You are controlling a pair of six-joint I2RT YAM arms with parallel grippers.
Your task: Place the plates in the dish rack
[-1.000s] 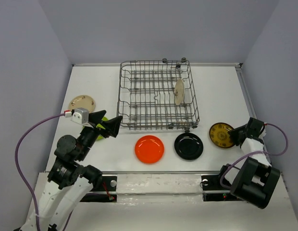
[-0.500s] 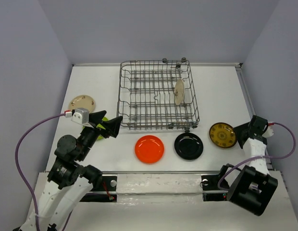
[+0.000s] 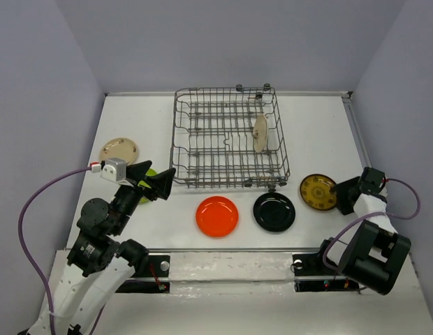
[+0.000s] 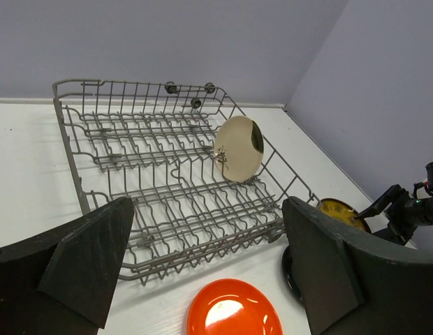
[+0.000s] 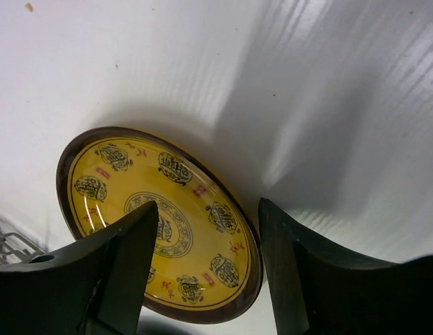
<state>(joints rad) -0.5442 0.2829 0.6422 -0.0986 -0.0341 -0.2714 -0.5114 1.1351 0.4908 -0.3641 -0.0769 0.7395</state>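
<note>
The grey wire dish rack (image 3: 229, 143) stands at the back centre, with one cream plate (image 3: 260, 132) upright in its right side. On the table in front lie the orange-red plate (image 3: 217, 216), the black plate (image 3: 274, 211) and the brown plate with yellow pattern (image 3: 318, 192). My right gripper (image 3: 340, 192) is open at that plate's right rim. In the right wrist view the rim (image 5: 251, 279) lies between the jaws of the right gripper (image 5: 207, 206). My left gripper (image 3: 159, 183) is open and empty, above the lime green plate (image 3: 149, 174), which is mostly hidden.
A second cream plate (image 3: 119, 150) lies flat at the left, near the table edge. In the left wrist view the rack (image 4: 167, 174) and orange plate (image 4: 234, 310) lie ahead of the left gripper (image 4: 208, 209). Grey walls close in the table on three sides.
My right gripper drew back to the right, then came left again to the brown plate's rim. The plate sits slightly further left. The left arm has barely moved.
</note>
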